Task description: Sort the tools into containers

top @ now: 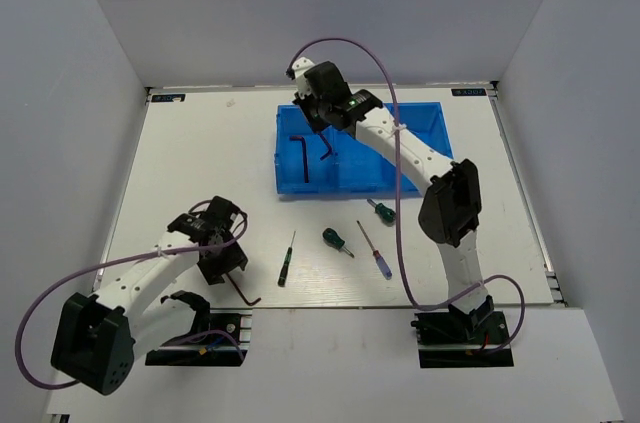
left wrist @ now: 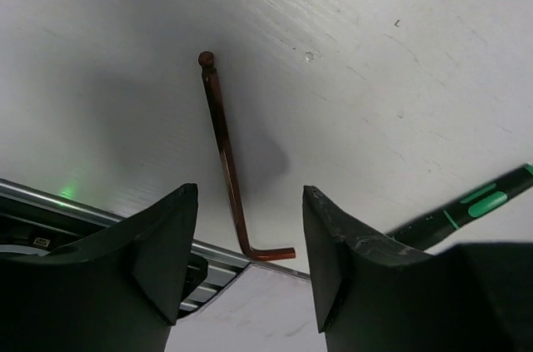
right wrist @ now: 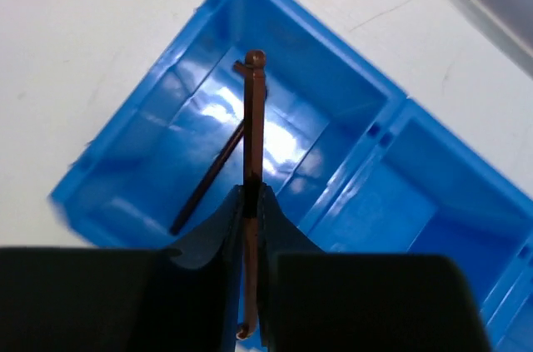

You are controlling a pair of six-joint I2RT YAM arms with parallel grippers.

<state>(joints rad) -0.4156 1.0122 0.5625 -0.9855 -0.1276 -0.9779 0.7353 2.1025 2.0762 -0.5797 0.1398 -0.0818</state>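
My right gripper [right wrist: 252,194] is shut on a copper-coloured hex key [right wrist: 254,111] and holds it upright over the left compartment of the blue bin [right wrist: 125,144]. A dark hex key [right wrist: 208,177] lies on that compartment's floor. From above, the right gripper [top: 322,126] hangs over the bin [top: 290,190]. My left gripper [left wrist: 250,260] is open just above the table, its fingers to either side of another copper hex key [left wrist: 225,152] without touching it. That key [top: 245,293] lies by the front edge, beside the left gripper [top: 225,265].
Between the arms lie a slim dark screwdriver [top: 286,259], two stubby green-handled screwdrivers [top: 336,240] [top: 380,210] and a blue-red slim screwdriver [top: 375,250]. The metal table edge [left wrist: 100,219] runs close under the left fingers. Purple cables loop off both arms.
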